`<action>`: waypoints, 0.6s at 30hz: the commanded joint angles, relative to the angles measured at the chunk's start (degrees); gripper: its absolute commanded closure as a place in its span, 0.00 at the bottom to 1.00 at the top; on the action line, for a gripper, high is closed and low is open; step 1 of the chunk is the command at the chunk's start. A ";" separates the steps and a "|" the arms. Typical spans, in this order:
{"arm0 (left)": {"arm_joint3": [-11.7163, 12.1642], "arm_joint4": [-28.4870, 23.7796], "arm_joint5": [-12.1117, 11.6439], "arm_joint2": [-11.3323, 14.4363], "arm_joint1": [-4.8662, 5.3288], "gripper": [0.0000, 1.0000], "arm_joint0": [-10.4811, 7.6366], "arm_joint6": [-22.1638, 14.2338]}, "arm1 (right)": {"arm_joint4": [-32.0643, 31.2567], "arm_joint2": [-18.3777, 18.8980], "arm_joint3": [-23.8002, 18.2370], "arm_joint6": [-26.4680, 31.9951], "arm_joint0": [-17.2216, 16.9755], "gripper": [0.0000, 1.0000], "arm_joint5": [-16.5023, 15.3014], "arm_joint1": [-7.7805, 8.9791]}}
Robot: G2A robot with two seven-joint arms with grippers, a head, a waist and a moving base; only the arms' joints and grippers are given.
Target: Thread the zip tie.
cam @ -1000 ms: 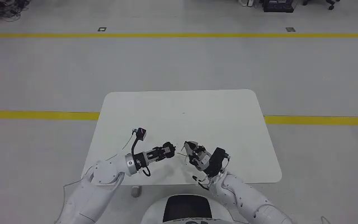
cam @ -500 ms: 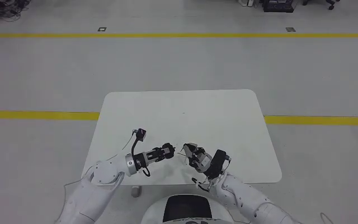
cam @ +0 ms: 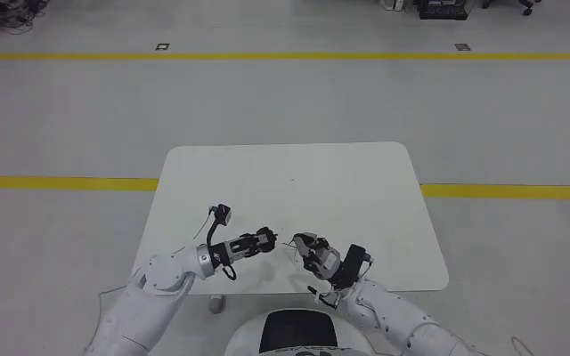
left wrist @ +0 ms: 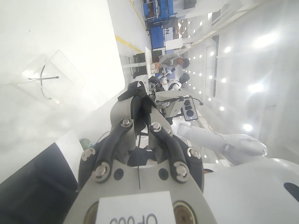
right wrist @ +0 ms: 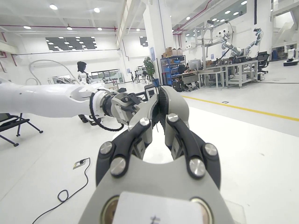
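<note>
Over the near edge of the white table my two grippers face each other, tips a short way apart. My left gripper is shut, and a thin dark zip tie runs from its tips toward my right gripper. In the left wrist view the left gripper has its fingers pressed together, with a thin strand showing at their base. The right gripper is shut too, and a thin strip of the zip tie hangs between its fingers. The left gripper sits just behind it.
A clear plastic sheet lies on the table beyond the left gripper, with two more dark zip ties on it. The far half of the table is bare. A black cable lies on the floor below.
The right gripper has drifted a little toward the near table edge. The left gripper has eased slightly back. Both stay shut.
</note>
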 commanded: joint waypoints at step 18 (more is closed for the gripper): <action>-1.41 -2.47 1.54 -0.17 0.92 1.00 0.81 -4.17 | 8.17 -17.55 2.84 -8.23 11.80 1.00 0.06 3.64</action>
